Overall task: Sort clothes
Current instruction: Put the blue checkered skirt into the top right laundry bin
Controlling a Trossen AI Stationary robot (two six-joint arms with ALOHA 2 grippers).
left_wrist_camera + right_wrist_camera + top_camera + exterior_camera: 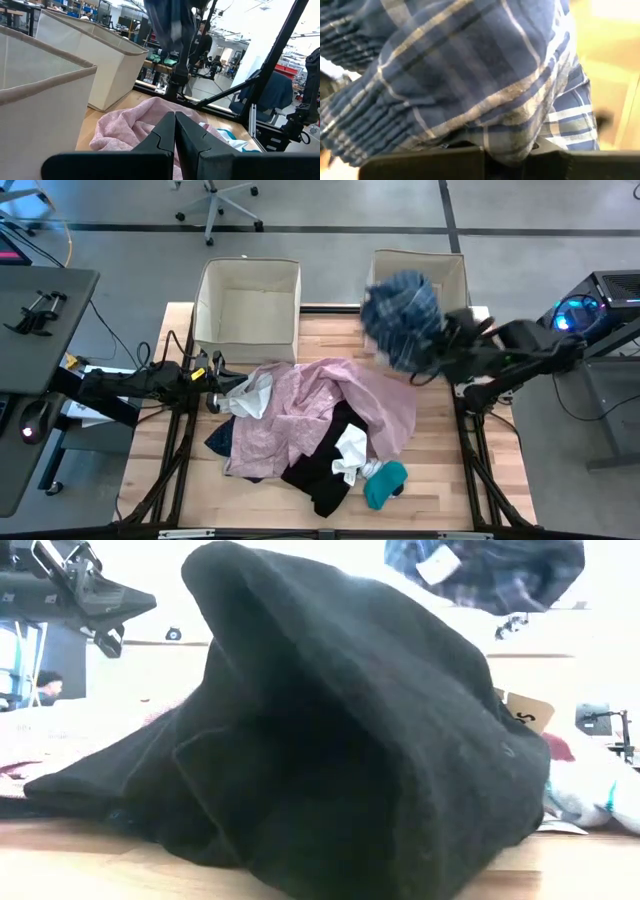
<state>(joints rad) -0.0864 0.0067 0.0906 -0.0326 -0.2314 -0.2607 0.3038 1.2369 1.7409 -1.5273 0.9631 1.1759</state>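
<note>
Right tool [432,352] pinching blue plaid shirt [400,318], bunched in air over right beige fabric box [452,268]. Left tool [174,131] pressed together, empty, beside pink shirt [330,405] on bench [440,470].

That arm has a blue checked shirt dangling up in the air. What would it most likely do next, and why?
Probably carry it a little farther over the right-hand beige box and let go. The right end effector is shut on the blue plaid shirt, which hangs partly above that box's near edge, not fully over its opening.
</note>
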